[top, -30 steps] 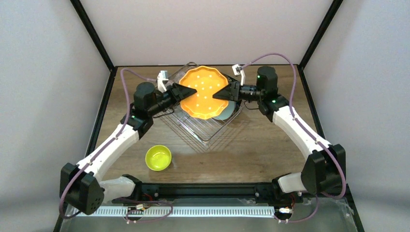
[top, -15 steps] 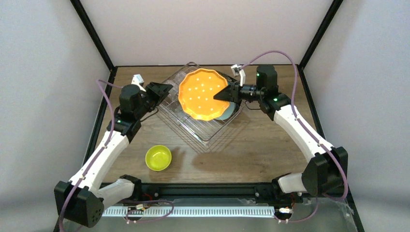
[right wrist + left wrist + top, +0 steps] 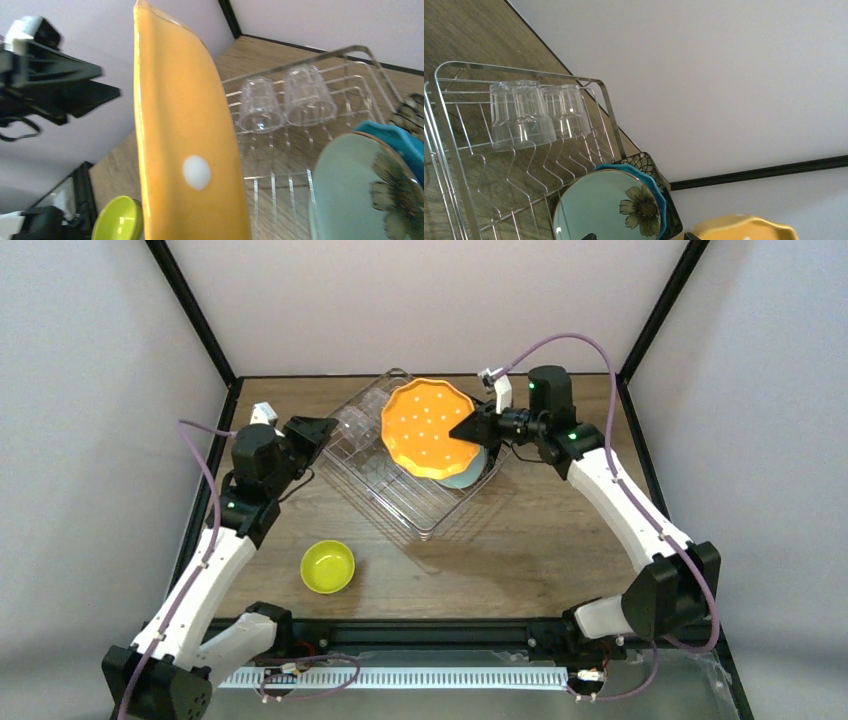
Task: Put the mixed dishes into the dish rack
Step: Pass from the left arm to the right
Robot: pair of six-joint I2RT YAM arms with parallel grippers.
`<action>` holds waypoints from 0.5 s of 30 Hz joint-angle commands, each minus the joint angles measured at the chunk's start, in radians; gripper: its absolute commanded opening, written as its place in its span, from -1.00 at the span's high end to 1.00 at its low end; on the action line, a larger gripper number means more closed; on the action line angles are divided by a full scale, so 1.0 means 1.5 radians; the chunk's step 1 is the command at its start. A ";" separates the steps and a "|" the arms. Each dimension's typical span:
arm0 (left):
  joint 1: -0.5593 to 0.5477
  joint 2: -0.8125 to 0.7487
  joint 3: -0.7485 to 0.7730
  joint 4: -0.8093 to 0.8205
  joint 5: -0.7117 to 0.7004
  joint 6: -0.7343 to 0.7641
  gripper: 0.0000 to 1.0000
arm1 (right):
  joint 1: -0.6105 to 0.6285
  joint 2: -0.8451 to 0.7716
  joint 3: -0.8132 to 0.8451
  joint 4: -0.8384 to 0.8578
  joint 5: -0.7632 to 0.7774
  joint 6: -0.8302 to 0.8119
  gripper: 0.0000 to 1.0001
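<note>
The right tool (image 3: 468,430) is gripping the scalloped orange plate with white dots (image 3: 430,428) by its 3 o'clock rim, with its jaws clamped across the edge. The plate is tilted with its dotted face turned upward. It is sitting over the 2 o'clock part of the rectangular silvery wire dish rack (image 3: 392,498). I cannot tell whether its lower rim is touching the wires.

The rack is lying cornerwise on the brown wooden counter (image 3: 540,530), toward 12 o'clock from the arm bases. Inside it, at its 3 o'clock corner, three plates are standing upright, one against the next. They are the round mint plate with a flower (image 3: 604,212), the teal plate (image 3: 659,200) showing only a rim behind it, and the black square floral plate (image 3: 646,161) at the back. The orange plate is hanging just in front of the mint one.

Two clear glass tumblers (image 3: 521,117) are resting mouth-down, side by side, along the rack's 11 o'clock edge.

The left tool (image 3: 312,430) is hovering just beside the rack's 9 o'clock corner, with its jaws spread wide and nothing between them.

The small yellow-green bowl (image 3: 328,566) is sitting upright on the counter, outside the rack at its 7 o'clock and well apart from both tools.
</note>
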 commanded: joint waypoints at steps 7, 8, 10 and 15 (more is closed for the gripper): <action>0.003 -0.013 0.001 -0.064 -0.035 0.030 -0.99 | 0.004 0.056 0.055 -0.003 0.184 -0.118 0.99; 0.003 -0.013 0.002 -0.068 -0.037 0.034 -0.99 | 0.006 0.062 0.059 -0.002 0.196 -0.121 0.99; 0.003 -0.013 0.005 -0.076 -0.039 0.040 -0.99 | 0.014 0.080 0.072 -0.007 0.221 -0.138 0.99; 0.002 -0.012 0.014 -0.095 -0.051 0.057 -0.99 | 0.041 0.113 0.086 0.010 0.279 -0.159 0.99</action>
